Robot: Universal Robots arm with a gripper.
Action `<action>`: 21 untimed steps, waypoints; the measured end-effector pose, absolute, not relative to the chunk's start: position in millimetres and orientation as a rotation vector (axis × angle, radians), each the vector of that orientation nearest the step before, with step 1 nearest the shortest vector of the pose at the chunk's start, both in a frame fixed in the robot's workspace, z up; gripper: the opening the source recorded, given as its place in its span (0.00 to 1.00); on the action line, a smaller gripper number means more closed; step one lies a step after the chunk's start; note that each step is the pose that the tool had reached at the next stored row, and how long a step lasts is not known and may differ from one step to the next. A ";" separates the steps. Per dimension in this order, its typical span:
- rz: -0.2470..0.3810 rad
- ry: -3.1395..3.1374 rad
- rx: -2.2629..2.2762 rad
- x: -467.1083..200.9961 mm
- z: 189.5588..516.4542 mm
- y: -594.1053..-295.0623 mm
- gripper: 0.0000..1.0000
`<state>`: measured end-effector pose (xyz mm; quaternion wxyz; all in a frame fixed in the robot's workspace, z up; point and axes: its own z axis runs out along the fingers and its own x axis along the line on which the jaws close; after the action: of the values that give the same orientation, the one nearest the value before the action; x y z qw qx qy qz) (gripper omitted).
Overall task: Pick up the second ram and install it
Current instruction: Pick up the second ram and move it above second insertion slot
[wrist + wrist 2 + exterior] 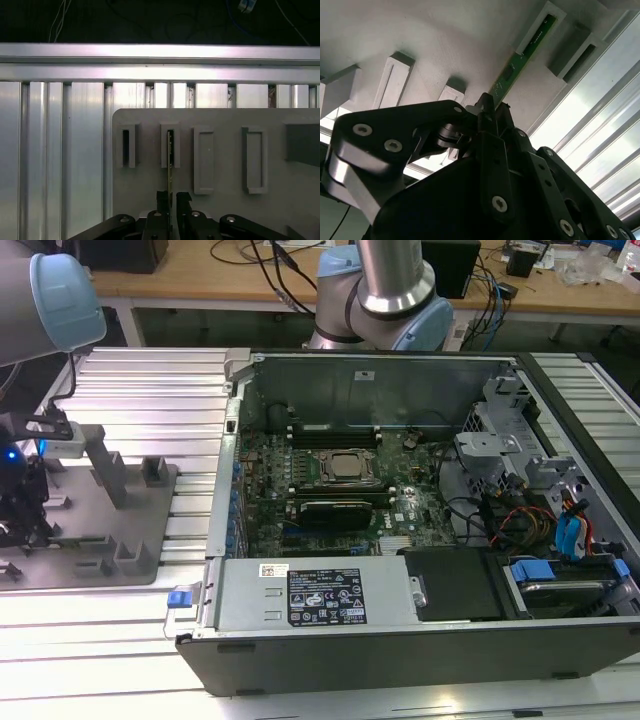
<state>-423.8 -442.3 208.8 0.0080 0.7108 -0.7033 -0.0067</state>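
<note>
Black fingers (183,201) around the second ram (170,175), its far end in a grey fixture slot (164,145).

Fixture plate (280,210), grey: 1.
Raised slotted holders (204,160) on the plate: 4 whole in the first wrist view, plus 1 darker block (302,142) cut by the frame edge.
Second ram (170,175), a green stick standing in a holder on the plate: 1, in both wrist views.
End effector (171,196), over the plate: 1.
Open computer case (400,660), beside the plate toward the exterior view's right: 1.
Processor (347,468), metal-topped: 1.
Slatted aluminium worktop (150,380), under the plate: 1.
</note>
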 end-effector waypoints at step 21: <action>-0.020 -2.205 2.215 -423.7 212.2 -442.3 0.09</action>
<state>-423.7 -442.3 212.2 0.0080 0.7086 -0.7055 -0.0065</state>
